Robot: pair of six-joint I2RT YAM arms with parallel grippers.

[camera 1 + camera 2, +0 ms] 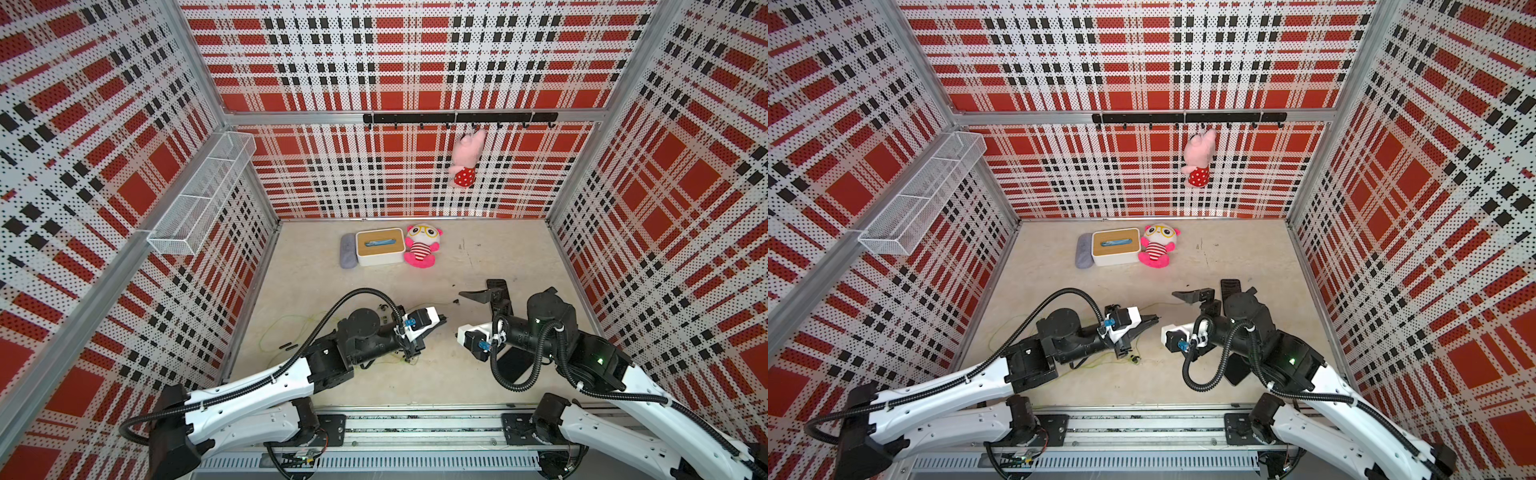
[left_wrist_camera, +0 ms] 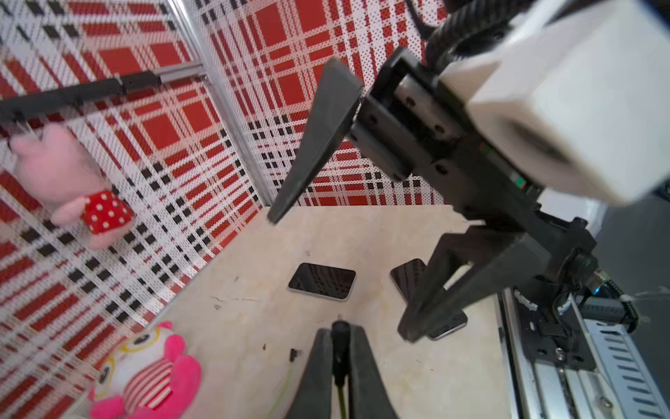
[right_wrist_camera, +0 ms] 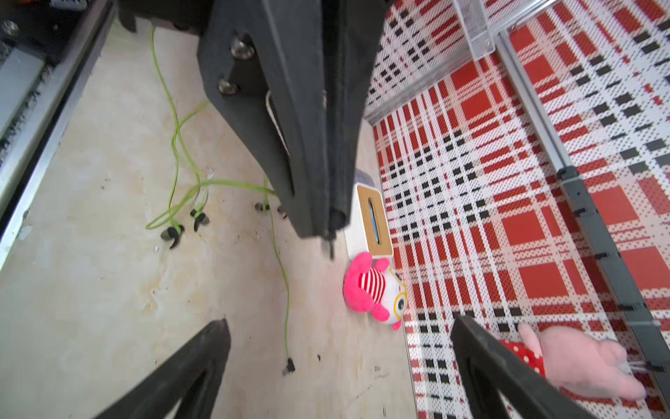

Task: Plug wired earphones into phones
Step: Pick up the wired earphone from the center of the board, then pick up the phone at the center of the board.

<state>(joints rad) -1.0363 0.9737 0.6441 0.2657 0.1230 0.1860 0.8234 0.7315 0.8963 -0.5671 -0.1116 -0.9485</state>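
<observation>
Left wrist: my left gripper [image 2: 339, 329] clenches the plug [image 2: 339, 344], aimed at the phone [image 2: 322, 281] ahead; right gripper [image 3: 342, 321] released.

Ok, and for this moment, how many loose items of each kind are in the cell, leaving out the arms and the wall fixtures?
Phones: 2
Wired earphones: 2 sets
Plush toys: 2
White box with cork top: 1
Grey case: 1
Total: 8

Robot lab cell, plaid perforated walls [image 1: 415, 62], aluminium rail [image 1: 419, 430]
</observation>
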